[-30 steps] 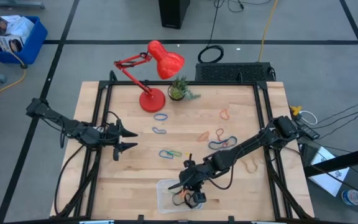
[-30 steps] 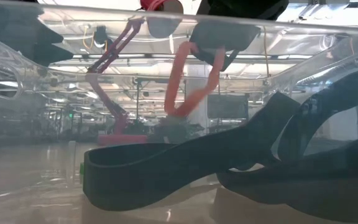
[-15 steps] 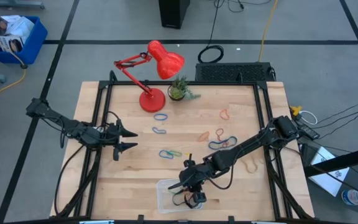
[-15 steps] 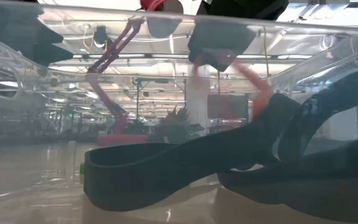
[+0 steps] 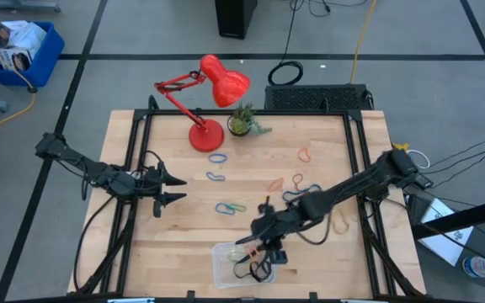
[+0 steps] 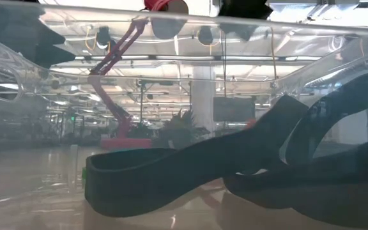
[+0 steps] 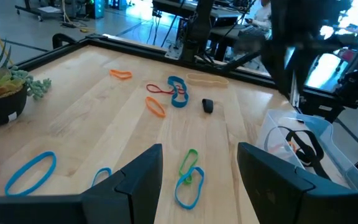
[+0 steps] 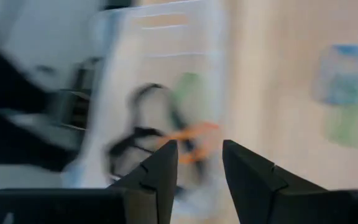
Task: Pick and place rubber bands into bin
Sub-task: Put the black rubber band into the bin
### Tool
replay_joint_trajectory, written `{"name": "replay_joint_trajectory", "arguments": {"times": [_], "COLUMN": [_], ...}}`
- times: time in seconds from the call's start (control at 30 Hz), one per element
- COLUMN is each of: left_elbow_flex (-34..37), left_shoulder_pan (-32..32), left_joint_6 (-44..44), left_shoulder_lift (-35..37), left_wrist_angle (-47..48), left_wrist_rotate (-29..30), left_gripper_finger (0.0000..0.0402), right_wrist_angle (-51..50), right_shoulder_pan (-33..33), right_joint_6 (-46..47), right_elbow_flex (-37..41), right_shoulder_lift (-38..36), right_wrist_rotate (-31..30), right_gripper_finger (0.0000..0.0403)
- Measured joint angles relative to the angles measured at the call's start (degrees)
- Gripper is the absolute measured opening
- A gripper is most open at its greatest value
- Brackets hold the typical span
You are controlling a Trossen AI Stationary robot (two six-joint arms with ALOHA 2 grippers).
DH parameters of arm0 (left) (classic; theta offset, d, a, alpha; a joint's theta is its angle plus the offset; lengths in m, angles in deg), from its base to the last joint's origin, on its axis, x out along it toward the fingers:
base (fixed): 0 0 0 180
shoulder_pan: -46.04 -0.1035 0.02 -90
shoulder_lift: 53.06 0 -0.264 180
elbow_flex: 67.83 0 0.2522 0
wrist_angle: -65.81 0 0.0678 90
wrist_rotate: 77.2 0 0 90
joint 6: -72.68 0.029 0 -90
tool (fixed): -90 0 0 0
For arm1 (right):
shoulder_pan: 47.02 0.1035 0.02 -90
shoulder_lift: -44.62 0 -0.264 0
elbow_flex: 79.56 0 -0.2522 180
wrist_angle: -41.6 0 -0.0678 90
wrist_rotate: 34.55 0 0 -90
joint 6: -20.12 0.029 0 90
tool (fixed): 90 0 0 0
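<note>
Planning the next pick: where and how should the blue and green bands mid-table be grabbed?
Probably pinch where the green band crosses the blue band, coming straight down with fingers straddling the strands. They lie flat on the table, so a side approach has nothing to catch.

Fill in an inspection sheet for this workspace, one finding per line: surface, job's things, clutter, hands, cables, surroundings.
Surface: wooden table, black frame.
Job's things: clear bin at the near edge holds black, orange and green bands; loose bands lie mid-table.
Clutter: red lamp, potted plant.
Hands: left hand open, empty, at the left side; right hand open, empty, over the bin.
Cables: black coil and yellow cable on the floor.
Surroundings: blue crate on the floor.
</note>
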Motion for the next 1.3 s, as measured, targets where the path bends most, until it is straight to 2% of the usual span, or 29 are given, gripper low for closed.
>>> {"name": "replay_joint_trajectory", "arguments": {"times": [0.1, 0.17, 0.3, 0.43, 0.63, 0.83, 1.2, 1.3], "left_elbow_flex": [0.0, 0.0, 0.0, 0.0, 0.0, 0.0, 0.0, 0.0], "left_shoulder_pan": [-0.01, 0.01, 0.01, -0.01, 0.0, -0.01, -0.01, -0.01], "left_joint_6": [0.0, 0.01, 0.02, 0.53, 1.97, 2.03, 1.59, 1.61], "left_shoulder_lift": [0.0, 0.01, 0.02, 0.0, 0.01, 0.0, 0.01, 0.01], "left_wrist_angle": [-0.03, -0.02, -0.04, -0.04, -0.03, -0.03, -0.03, -0.04], "left_wrist_rotate": [0.0, 0.02, 0.26, 0.33, 0.35, 0.35, 0.35, 0.35], "left_gripper_finger": [0.0214, 0.0214, 0.0214, 0.0214, 0.0214, 0.0214, 0.0214, 0.0214], "right_wrist_angle": [-8.16, -14.03, -22.5, -24.43, -20.27, -9.33, 4.42, 8.79], "right_shoulder_pan": [0.71, 1.06, 1.24, 1.2, 1.15, 0.42, -0.69, -0.78], "right_joint_6": [0.02, 0.03, 0.03, 0.21, 3.16, 4.37, 4.16, 4.22], "right_elbow_flex": [-0.01, -0.09, -0.07, 2.38, 14.58, 26.15, 34.47, 36.5], "right_shoulder_lift": [-5.19, -7.86, -10.31, -10.47, -10.4, -10.37, -10.37, -10.39], "right_wrist_rotate": [-9.74, -13.81, -16.2, -16.19, -14.55, -14.45, -14.35, -11.54], "right_gripper_finger": [0.0122, 0.0123, 0.0125, 0.0125, 0.0125, 0.0126, 0.0123, 0.0121]}}
